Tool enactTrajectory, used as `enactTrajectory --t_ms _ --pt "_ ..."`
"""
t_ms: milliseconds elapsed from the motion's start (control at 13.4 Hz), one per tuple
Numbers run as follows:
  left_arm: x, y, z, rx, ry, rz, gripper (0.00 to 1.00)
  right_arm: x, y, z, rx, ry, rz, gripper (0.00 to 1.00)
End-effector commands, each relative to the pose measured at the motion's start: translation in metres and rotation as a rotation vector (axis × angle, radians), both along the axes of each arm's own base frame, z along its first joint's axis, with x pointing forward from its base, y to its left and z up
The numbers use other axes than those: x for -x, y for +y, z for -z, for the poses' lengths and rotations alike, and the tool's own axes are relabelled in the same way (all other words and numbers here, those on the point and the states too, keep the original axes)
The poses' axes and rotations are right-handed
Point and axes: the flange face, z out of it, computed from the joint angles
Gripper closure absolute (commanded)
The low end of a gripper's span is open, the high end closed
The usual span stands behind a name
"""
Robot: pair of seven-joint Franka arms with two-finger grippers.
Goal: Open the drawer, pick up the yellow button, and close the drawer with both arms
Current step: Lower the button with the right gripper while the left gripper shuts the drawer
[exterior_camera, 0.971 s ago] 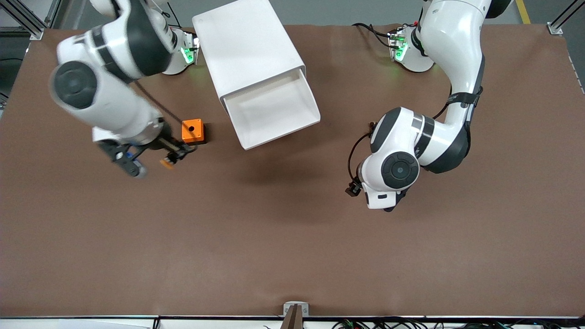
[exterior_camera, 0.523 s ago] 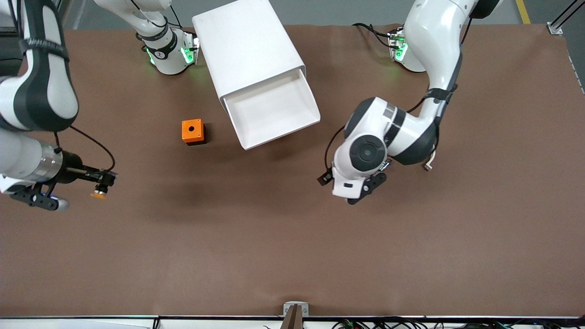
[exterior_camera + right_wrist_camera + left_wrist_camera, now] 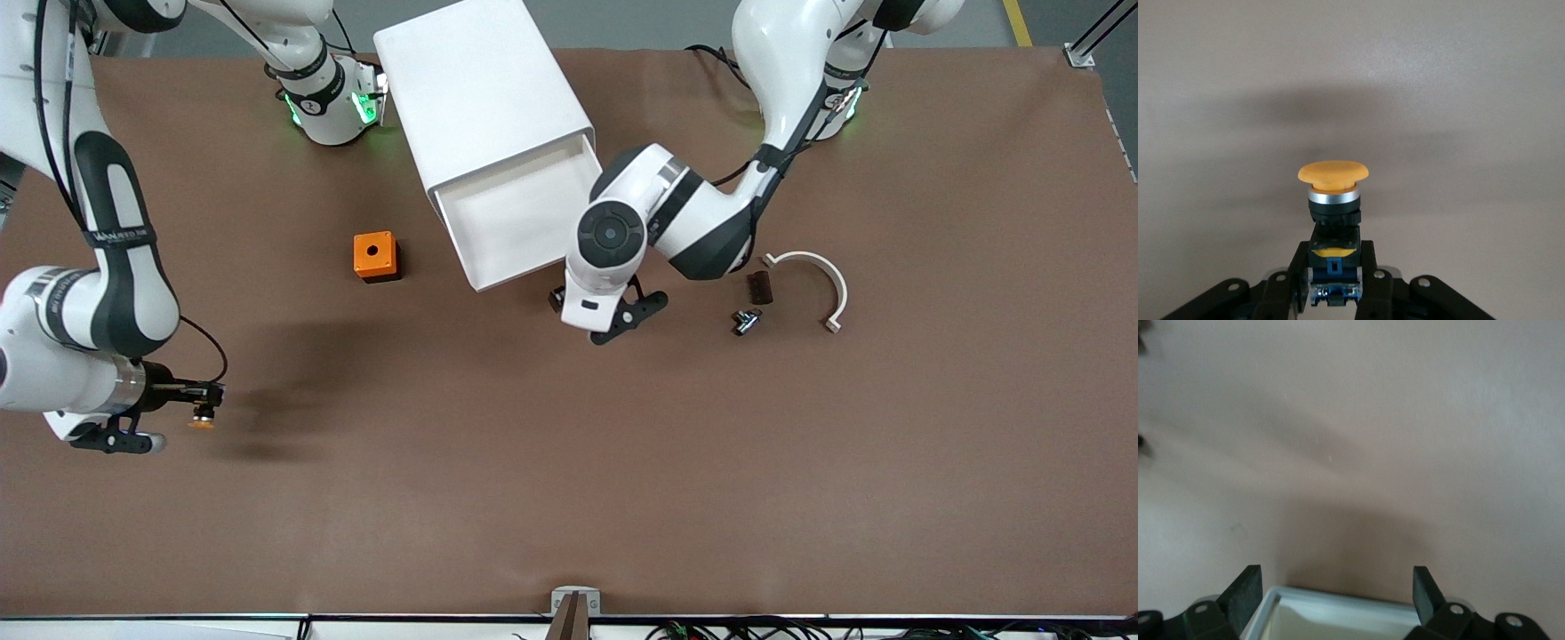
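The white cabinet (image 3: 484, 98) stands between the arms' bases with its top drawer (image 3: 524, 222) pulled out and empty inside. My left gripper (image 3: 613, 322) is open at the drawer's front, by the corner toward the left arm's end. In the left wrist view the drawer's front rim (image 3: 1345, 603) lies between the open gripper's (image 3: 1337, 590) fingers (image 3: 1245, 595). My right gripper (image 3: 203, 402) is over bare table at the right arm's end, shut on the button (image 3: 201, 421). The right wrist view shows the gripper (image 3: 1333, 267) clamped on the black-blue body of the orange-capped button (image 3: 1333, 193).
An orange box (image 3: 375, 255) with a round hole sits on the table beside the drawer, toward the right arm's end. A white curved piece (image 3: 813, 276), a small dark block (image 3: 759, 286) and a small metal part (image 3: 745, 320) lie toward the left arm's end.
My right arm swung away from the orange box to its end of the table, carrying the button. My left arm moved to the drawer's front, uncovering the small parts.
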Motion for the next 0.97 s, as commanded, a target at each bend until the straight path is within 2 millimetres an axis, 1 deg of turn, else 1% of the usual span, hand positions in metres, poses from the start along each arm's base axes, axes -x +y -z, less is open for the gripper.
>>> enactTrajectory --t_ms 0,149,224,299,448,523,598,672,747,822,897 --pt "0.025 -0.016 -0.009 0.001 0.018 0.022 0.0 -0.001 -0.009 0.033 0.002 0.008 -0.017 0.93" --pt "0.05 -0.032 -0.008 -0.008 0.066 0.057 0.0 0.001 -0.009 0.054 0.004 0.012 -0.017 0.86" --pt "0.06 -0.038 -0.009 -0.007 0.081 0.073 0.0 0.003 -0.012 0.062 0.011 0.018 -0.018 0.81" --pt "0.07 -0.045 -0.01 -0.001 0.092 0.087 0.0 0.002 -0.008 0.064 0.014 0.019 -0.016 0.75" --pt "0.091 -0.061 -0.007 0.002 0.119 0.099 0.0 0.001 -0.005 0.062 0.015 0.019 -0.021 0.45" --pt "0.099 -0.067 -0.006 0.006 0.129 0.105 0.0 0.0 -0.005 0.058 0.014 0.016 -0.028 0.24" --pt "0.108 -0.073 -0.008 0.013 0.137 0.119 0.0 -0.001 -0.004 0.054 0.014 0.012 -0.032 0.07" --pt "0.119 -0.08 -0.008 0.015 0.147 0.125 0.0 -0.004 -0.004 0.044 0.017 -0.003 -0.036 0.0" --pt "0.129 -0.087 -0.009 0.009 0.15 0.123 0.0 -0.009 -0.003 0.016 0.024 -0.039 -0.051 0.0" --pt "0.137 -0.091 -0.009 0.005 0.151 0.127 0.0 -0.009 0.0 -0.013 0.027 -0.048 -0.068 0.0" --pt "0.142 -0.091 -0.003 -0.005 0.16 0.133 0.0 -0.006 0.003 -0.049 0.028 -0.051 -0.075 0.0"
